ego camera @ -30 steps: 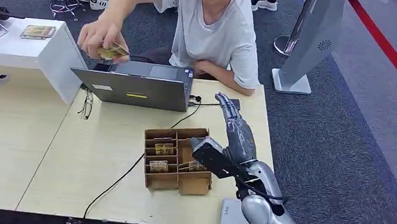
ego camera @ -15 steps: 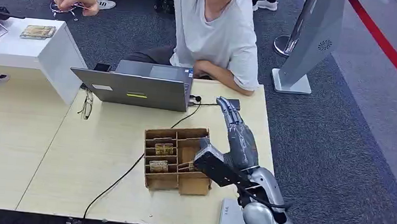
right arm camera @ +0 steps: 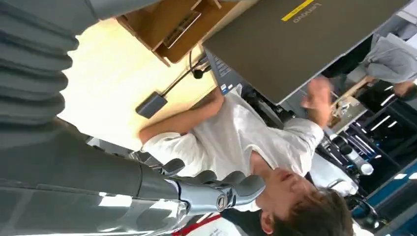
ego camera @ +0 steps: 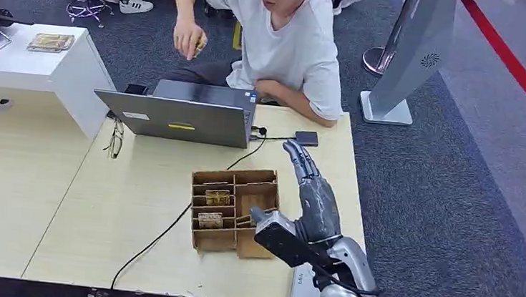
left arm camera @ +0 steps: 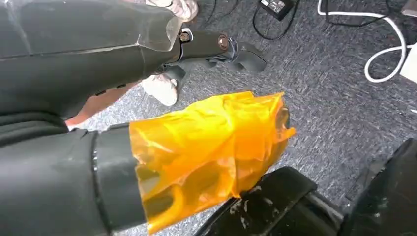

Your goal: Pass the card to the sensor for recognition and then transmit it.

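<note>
Your right hand (ego camera: 315,196) is empty, fingers straight and loosely apart, just right of the cardboard box (ego camera: 234,211). The cards (ego camera: 217,198) stand in its left slots, long edges running left-right, so reach left.

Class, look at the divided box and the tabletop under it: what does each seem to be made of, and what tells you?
Box: likely corrugated cardboard, matt brown, with thin slotted dividers and raw cut edges. Tabletop: pale wood-look surface, probably laminate, smooth with faint straight grain and a visible seam between two panels.
</note>
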